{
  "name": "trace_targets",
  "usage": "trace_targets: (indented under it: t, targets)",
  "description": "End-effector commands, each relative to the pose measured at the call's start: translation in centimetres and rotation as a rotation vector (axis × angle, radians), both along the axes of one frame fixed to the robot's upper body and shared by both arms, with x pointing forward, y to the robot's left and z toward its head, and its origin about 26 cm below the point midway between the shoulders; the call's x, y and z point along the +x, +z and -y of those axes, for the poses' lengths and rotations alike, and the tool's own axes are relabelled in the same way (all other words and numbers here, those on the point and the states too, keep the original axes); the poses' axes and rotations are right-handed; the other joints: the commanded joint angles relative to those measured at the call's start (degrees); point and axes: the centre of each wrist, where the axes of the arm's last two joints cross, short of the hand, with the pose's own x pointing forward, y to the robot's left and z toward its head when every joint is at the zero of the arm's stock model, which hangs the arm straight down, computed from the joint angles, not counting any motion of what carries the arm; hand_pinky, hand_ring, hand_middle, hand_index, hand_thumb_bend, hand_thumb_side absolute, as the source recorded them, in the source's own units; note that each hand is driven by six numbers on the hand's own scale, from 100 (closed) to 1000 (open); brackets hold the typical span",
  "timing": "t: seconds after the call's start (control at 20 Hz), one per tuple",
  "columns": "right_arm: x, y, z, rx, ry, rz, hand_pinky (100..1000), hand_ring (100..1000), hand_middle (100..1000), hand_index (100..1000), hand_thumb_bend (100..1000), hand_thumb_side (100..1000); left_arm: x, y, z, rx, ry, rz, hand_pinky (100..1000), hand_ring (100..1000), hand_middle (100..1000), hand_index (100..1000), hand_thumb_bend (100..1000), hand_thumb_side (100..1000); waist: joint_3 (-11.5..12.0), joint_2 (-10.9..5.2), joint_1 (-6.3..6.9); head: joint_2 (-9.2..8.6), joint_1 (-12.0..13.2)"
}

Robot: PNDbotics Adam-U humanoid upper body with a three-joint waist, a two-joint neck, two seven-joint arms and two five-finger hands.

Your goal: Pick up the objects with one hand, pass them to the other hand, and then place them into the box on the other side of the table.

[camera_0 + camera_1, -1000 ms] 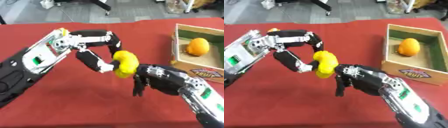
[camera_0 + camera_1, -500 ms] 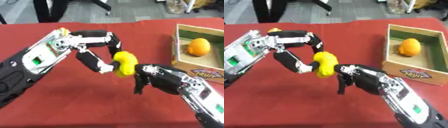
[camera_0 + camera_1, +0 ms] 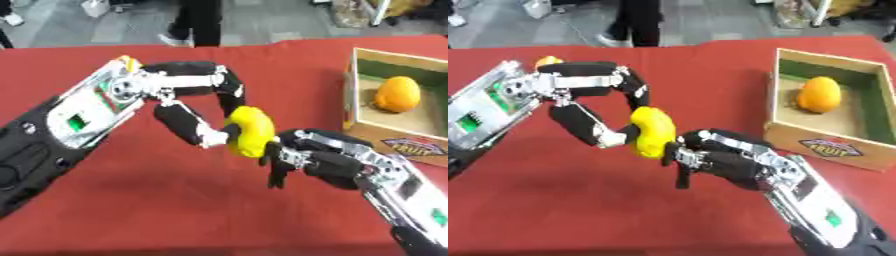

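left eye view: left hand (image 3: 197,112) pinches the yellow fruit (image 3: 248,131) btwn curled fingers and thumb, held above the red surface (image 3: 131,200) near its middle. right hand (image 3: 319,157) sits just beside the fruit on its right, touching it; fingers point down, can't tell if they grip.

right eye view: box (image 3: 859,150) stands at the right w/ an orange fruit (image 3: 819,94) inside, well apart from the hands. small orange thing (image 3: 548,61) shows behind the left wrist.
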Motion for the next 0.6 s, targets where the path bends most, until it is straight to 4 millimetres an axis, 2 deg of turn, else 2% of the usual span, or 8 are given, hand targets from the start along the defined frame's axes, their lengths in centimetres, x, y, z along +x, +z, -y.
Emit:
trace_targets:
  t: [0.05,0.3,0.5,0.6]
  targets:
    - [0.12,0.87,0.29,0.002,-0.001,0.025,555,399,314,540,100,464,0.06,1.27,0.05,0.002,-0.003,0.041,710,596,564,636,100,244,-0.11,-0.92,-0.11,-0.16,0.07]
    - [0.20,0.81,0.31,0.007,-0.010,0.027,559,402,316,523,100,358,0.17,1.33,0.04,0.018,-0.002,0.052,712,602,569,647,100,248,-0.20,-0.86,-0.08,-0.16,0.10]
    - [0.21,0.81,0.31,0.012,-0.012,0.032,561,402,316,520,100,337,0.21,1.40,-0.04,0.022,-0.001,0.060,710,598,564,640,100,273,-0.25,-0.83,-0.05,-0.16,0.09]
    - [0.21,0.80,0.31,0.014,-0.011,0.033,560,402,316,529,100,371,0.22,1.38,-0.04,0.021,-0.003,0.059,708,592,555,628,100,251,-0.26,-0.84,-0.04,-0.16,0.08]
